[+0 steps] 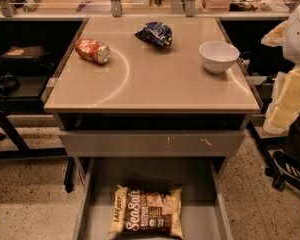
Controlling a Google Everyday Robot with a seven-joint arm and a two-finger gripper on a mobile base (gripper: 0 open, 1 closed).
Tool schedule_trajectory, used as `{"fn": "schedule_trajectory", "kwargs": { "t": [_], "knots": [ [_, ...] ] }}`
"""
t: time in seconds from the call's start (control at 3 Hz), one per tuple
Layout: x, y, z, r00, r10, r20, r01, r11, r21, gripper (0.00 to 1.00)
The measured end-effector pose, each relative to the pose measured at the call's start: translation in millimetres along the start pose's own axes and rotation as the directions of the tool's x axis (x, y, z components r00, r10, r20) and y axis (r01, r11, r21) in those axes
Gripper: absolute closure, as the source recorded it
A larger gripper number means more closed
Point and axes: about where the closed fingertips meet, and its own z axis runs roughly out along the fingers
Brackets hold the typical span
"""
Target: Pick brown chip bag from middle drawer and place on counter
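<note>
The brown chip bag [147, 211] lies flat on the grey floor of the open middle drawer [97, 184], near its front, with the white "Sea Salt" lettering facing up. The beige counter [155, 81] is above it. My arm stands at the right edge of the view, and the gripper [285, 109] hangs beside the counter's right side, well apart from the bag and holding nothing that I can see.
On the counter are a red-orange can [92, 51] lying on its side at the left, a dark blue bag [155, 34] at the back middle and a white bowl [218, 56] at the right. The scuffed grey drawer front [150, 143] sits above the open drawer. A chair base [285, 171] is at the right.
</note>
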Motion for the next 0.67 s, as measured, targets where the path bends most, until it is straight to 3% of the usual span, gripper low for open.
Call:
{"fn": "schedule_trajectory", "kwargs": {
  "t": [0.67],
  "knots": [
    [3.9,17.7,23.1,0.999,-0.003,0.040,0.004,0.9995,-0.031,0.00]
  ]
}}
